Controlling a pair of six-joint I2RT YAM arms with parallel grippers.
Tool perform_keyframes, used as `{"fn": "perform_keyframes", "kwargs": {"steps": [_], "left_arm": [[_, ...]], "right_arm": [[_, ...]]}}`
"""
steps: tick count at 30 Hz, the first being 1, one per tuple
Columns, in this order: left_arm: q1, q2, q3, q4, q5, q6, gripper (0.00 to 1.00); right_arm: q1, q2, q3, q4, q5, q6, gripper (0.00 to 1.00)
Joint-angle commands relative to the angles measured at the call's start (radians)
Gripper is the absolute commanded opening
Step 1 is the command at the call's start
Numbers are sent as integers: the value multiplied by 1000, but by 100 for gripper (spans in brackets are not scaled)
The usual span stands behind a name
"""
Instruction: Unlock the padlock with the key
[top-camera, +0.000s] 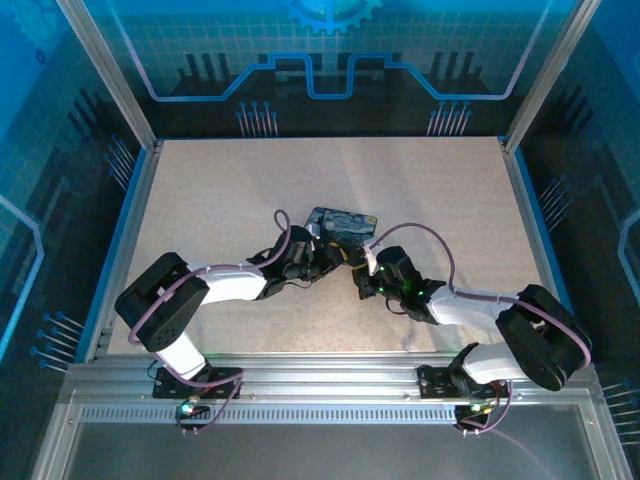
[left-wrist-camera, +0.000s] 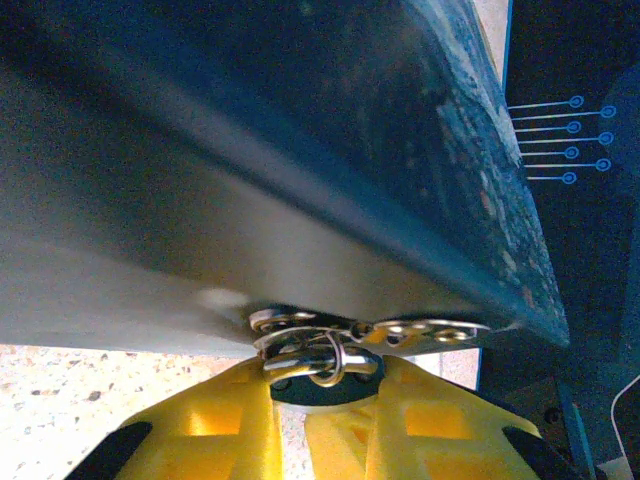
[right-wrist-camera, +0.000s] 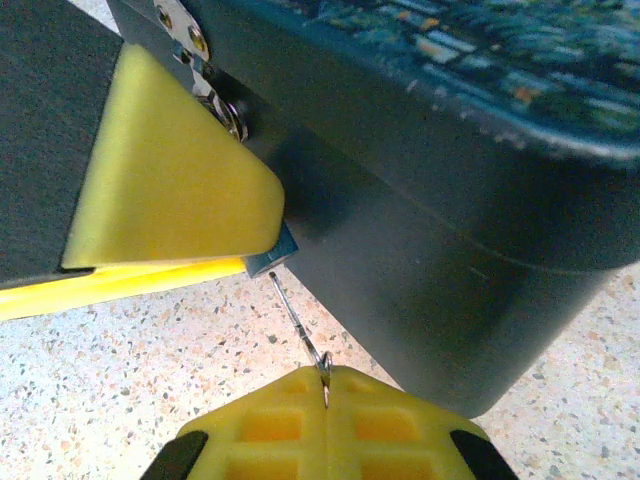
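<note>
1. One small padlock (left-wrist-camera: 318, 392), with a dark blue body and a silvery shackle, hangs from the metal hasp (left-wrist-camera: 430, 330) on the front wall of the painted box (top-camera: 345, 225). The box stands about in the middle of the worktop (top-camera: 430, 180).
2. The key (right-wrist-camera: 297, 320) is a very thin metal pin with a little ring at its near end. Its tip reaches the underside of the padlock; if it sits inside, I cannot tell.
3. The left gripper (left-wrist-camera: 325, 375) is closed on the padlock body, one yellow finger on each side.
4. The right gripper (right-wrist-camera: 325, 385) is fully closed and pinches the ring end of the key.
5. The left arm (top-camera: 230, 285) and the right arm (top-camera: 470, 305) lie low and meet in front of the box.
6. The dark box wall stands just behind the padlock, and a left finger (right-wrist-camera: 170, 180) covers most of it.
</note>
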Motion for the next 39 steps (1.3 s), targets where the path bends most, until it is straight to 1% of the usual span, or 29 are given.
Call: {"fn": "perform_keyframes", "kwargs": {"steps": [1,25,39], "left_arm": [[-10,2,-13,46,-9,-15,17],[-10,17,-13,49,-7,-20,18],[-12,26,-13,57,-6,-28,18]], "right_arm": [[11,10,27,-3,27,-4,0],[-1,10,32,16,-1,21,0],[-1,33,47,57,-24,31,0]]}}
